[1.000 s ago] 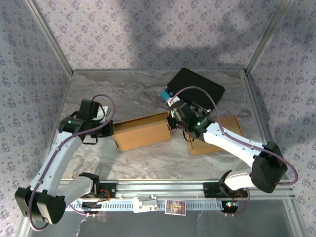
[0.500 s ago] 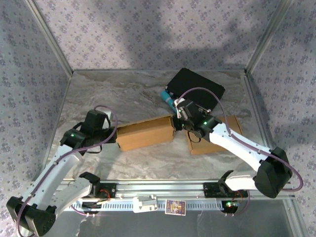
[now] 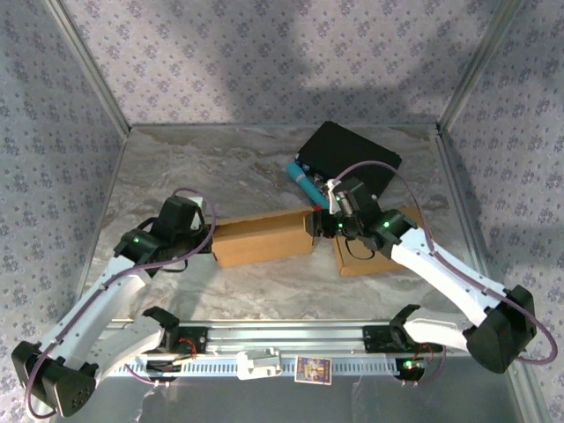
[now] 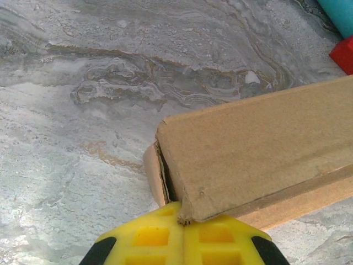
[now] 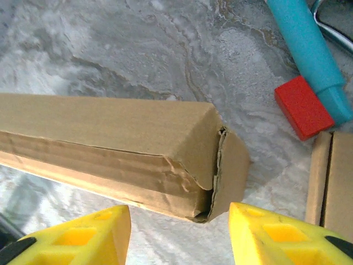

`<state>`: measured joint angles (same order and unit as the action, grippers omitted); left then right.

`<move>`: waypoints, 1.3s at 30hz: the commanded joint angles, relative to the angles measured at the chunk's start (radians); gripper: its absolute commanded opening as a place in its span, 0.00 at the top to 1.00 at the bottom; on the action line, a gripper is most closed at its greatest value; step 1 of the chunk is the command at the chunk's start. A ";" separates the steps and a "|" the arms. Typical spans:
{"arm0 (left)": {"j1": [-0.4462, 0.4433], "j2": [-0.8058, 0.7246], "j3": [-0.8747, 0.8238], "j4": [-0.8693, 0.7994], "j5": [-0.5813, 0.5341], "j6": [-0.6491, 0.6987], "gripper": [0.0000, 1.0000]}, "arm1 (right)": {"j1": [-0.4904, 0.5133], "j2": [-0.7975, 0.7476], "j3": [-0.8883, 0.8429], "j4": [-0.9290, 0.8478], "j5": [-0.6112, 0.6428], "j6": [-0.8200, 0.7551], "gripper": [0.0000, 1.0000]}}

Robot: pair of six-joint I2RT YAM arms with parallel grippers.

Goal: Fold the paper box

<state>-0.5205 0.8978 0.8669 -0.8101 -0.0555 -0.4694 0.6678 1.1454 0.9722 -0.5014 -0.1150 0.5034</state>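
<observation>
The paper box (image 3: 263, 238) is a long brown carton lying on its side mid-table. My left gripper (image 3: 210, 244) is at its left end. In the left wrist view the yellow fingers (image 4: 143, 240) are shut together, tips against the box's (image 4: 259, 160) near corner, where the end flap (image 4: 153, 176) gapes slightly. My right gripper (image 3: 315, 225) is at the box's right end. It stands open in the right wrist view (image 5: 179, 232), a little short of the box (image 5: 110, 132). The right end flap (image 5: 231, 165) is closed with a thin gap, and nothing lies between the fingers.
A flat cardboard piece (image 3: 392, 251) lies under the right arm, right of the box. A black case (image 3: 348, 159) sits at the back. A teal tool (image 5: 309, 44) and a red block (image 5: 303, 107) lie just beyond the box's right end.
My right gripper has opened and pulled back to the right off the box's end. The box has slid slightly right, with my shut left gripper following it.
</observation>
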 commanded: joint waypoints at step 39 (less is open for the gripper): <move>-0.015 0.033 0.048 -0.066 0.019 -0.019 1.00 | -0.071 0.134 -0.005 -0.058 -0.118 1.118 0.31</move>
<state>-0.5259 0.9249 0.8894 -0.8200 -0.0566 -0.4664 0.6018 1.2682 0.9993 -0.5087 -0.2508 1.6436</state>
